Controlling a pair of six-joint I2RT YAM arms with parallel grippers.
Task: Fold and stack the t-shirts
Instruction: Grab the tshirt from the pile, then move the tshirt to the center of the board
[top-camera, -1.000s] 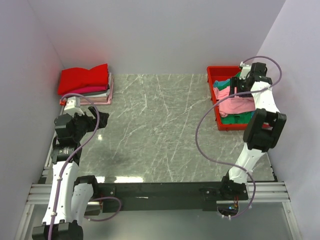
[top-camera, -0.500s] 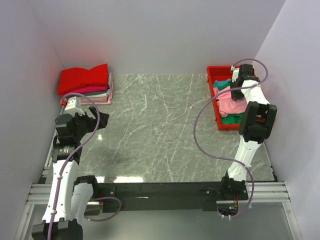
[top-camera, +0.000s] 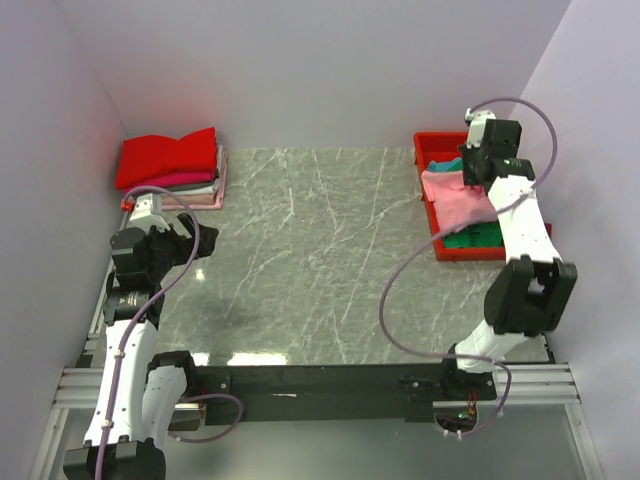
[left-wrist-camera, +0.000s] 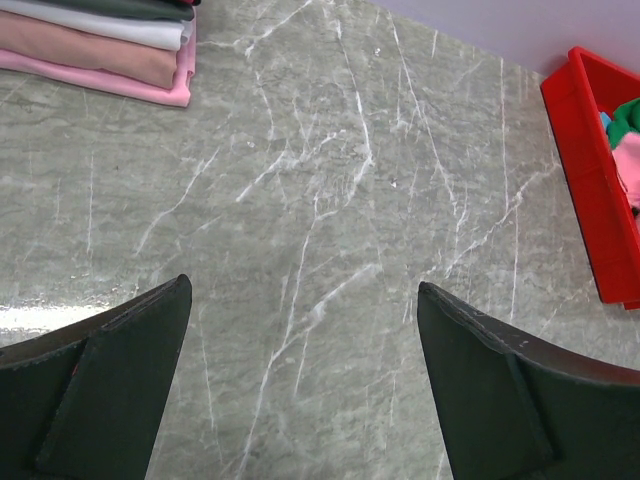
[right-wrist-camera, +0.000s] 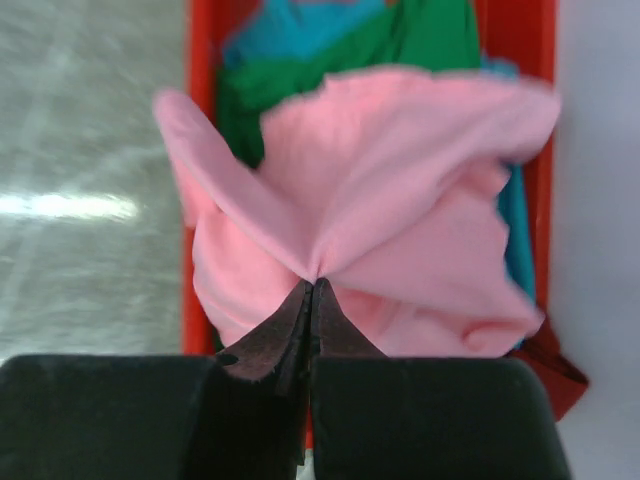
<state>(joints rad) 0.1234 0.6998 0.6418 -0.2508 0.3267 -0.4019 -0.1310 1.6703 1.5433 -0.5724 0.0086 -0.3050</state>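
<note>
Pink t-shirt (right-wrist-camera: 400, 190) fans out from the right gripper (right-wrist-camera: 310, 290), its cloth pinched between the closed fingertips above the red bin (top-camera: 445, 138); left gripper (left-wrist-camera: 303, 285) gapes wide, holding nothing

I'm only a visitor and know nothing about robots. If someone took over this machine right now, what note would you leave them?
Left end effector: open, empty, hovering over the table.
Right end effector: shut on the pink t-shirt, pinching a bunched fold over the red bin.
Things: a green t-shirt and a teal t-shirt lie in the bin under the pink one. The folded stack, red on top, sits at the table's far left corner.
Done: several shirts folded and stacked.
Left: bring the pink one to the table, fold and stack it, then do the rest.
</note>
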